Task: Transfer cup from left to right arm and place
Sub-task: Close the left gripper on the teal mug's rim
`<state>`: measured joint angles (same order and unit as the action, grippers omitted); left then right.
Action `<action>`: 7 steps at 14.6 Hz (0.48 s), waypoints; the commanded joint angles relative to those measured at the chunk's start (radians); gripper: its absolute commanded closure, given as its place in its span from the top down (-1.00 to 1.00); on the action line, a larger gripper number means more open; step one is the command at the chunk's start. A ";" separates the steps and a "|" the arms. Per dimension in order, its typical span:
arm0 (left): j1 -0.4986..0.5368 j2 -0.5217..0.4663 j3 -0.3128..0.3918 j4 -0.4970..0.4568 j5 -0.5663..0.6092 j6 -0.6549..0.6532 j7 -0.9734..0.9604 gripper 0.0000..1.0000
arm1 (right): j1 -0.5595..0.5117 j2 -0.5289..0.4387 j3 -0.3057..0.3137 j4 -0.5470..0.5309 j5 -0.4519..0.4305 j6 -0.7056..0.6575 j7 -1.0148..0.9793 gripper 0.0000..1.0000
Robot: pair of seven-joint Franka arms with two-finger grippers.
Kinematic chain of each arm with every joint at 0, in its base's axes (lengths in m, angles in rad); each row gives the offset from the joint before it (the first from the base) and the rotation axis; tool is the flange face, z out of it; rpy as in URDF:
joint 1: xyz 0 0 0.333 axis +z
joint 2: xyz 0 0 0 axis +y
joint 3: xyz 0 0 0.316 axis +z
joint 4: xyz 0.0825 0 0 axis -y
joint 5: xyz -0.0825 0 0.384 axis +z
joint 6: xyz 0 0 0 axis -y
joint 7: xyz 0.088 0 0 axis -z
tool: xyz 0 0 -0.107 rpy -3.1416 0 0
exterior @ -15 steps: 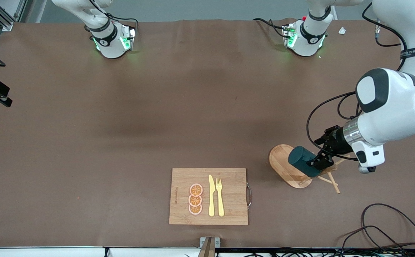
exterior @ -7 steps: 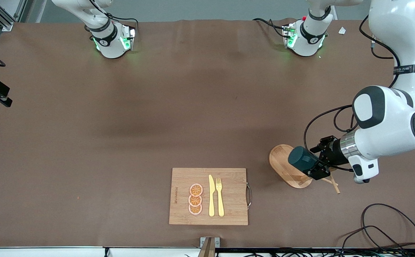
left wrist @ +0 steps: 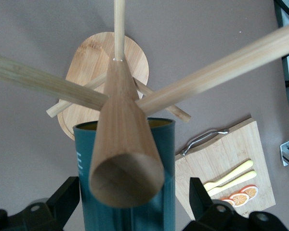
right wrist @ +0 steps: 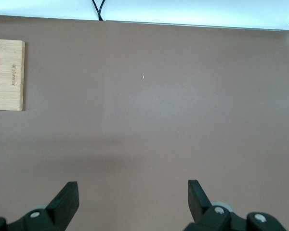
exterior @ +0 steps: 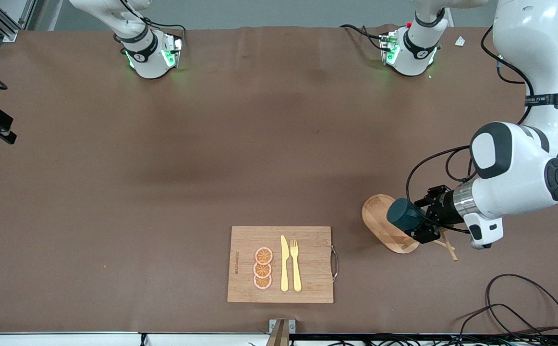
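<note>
A brown table (exterior: pixel 212 158) fills the frame, a cutting board (exterior: pixel 280 264) low at centre. At lower right of the front view, the left gripper (exterior: pixel 420 222) is open around the cup (exterior: pixel 402 215) over the wooden rack (exterior: pixel 387 226), the cup lying sideways with its long axis level, one end toward the frame's left. The right gripper (right wrist: pixel 132 197) waits with fingers spread over bare table.

Dark teal cup (exterior: pixel 400 214) showing a mustard-yellow rim inside, sitting against the pale bamboo rack (exterior: pixel 388 229). Light wooden board (exterior: pixel 308 263) carrying three orange slices (exterior: pixel 262 268) with pinkish rims, plus a yellow knife (exterior: pixel 284 264) and fork (exterior: pixel 296 265). Brown table (exterior: pixel 163 168) lying under everything.
</note>
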<state>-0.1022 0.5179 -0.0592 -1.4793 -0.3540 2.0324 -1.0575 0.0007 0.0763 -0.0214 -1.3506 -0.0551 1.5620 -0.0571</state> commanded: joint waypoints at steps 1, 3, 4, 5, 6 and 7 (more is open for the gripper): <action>0.001 0.020 0.001 0.022 -0.014 -0.001 -0.006 1.00 | -0.002 -0.004 0.003 0.005 0.008 0.000 0.008 1.00; 0.003 0.025 0.001 0.022 -0.017 -0.001 -0.006 1.00 | -0.001 -0.004 0.002 0.005 0.008 0.000 0.010 1.00; 0.003 0.030 0.001 0.022 -0.017 -0.001 -0.006 0.98 | -0.001 -0.004 0.003 0.005 0.008 0.000 0.010 1.00; 0.003 0.031 0.001 0.024 -0.016 -0.001 -0.006 0.89 | -0.001 -0.004 0.002 0.005 0.008 0.000 0.008 1.00; 0.003 0.031 0.001 0.024 -0.014 -0.001 -0.006 0.79 | -0.002 -0.004 0.003 0.005 0.008 0.000 0.008 1.00; 0.003 0.030 0.001 0.024 -0.014 -0.001 -0.006 0.65 | -0.002 -0.004 0.002 0.005 0.008 0.000 0.008 1.00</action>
<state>-0.0993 0.5320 -0.0587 -1.4766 -0.3545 2.0324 -1.0575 0.0007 0.0763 -0.0215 -1.3506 -0.0551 1.5622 -0.0571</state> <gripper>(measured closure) 0.101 0.000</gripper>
